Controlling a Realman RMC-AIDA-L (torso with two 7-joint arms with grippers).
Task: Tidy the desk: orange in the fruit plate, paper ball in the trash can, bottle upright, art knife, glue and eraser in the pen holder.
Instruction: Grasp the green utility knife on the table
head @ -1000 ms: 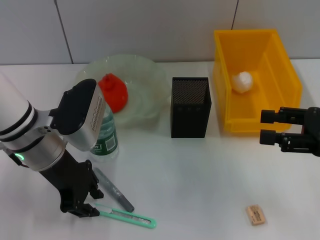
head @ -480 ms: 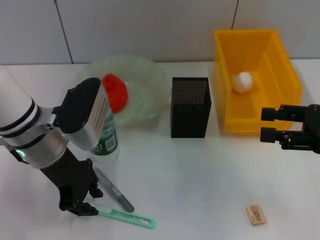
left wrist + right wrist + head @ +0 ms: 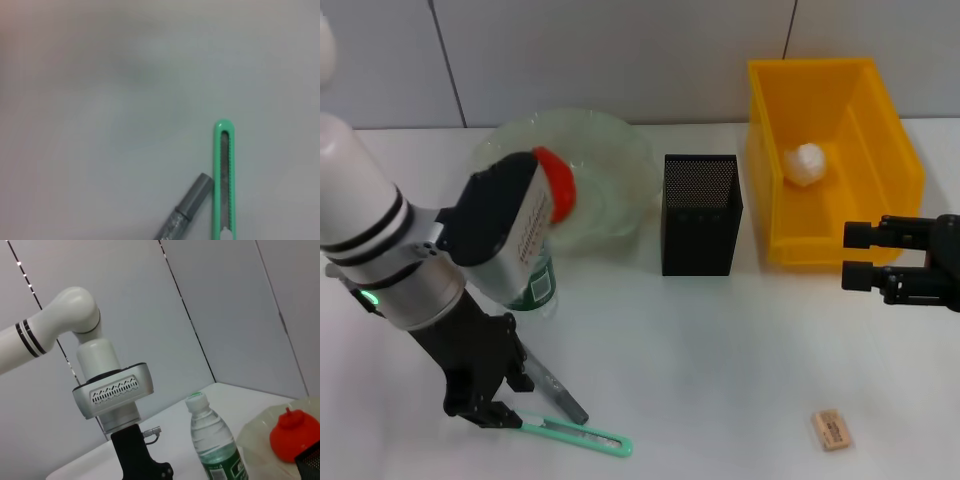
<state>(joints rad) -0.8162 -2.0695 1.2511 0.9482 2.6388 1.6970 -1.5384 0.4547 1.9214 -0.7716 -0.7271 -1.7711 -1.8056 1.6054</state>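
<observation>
The left gripper point(image 3: 490, 415) is part open above the knife point(image 3: 578, 436) at seven o'clock; glue point(image 3: 552, 384) and eraser point(image 3: 831, 430) are left.

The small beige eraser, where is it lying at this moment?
In the head view, the small beige eraser lies alone on the white table near its front edge, on the robot's right, in front of the right gripper and the yellow plastic bin.

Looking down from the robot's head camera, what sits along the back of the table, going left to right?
Glass fruit plate holding the orange → black mesh pen holder → yellow bin with the paper ball inside.
</observation>
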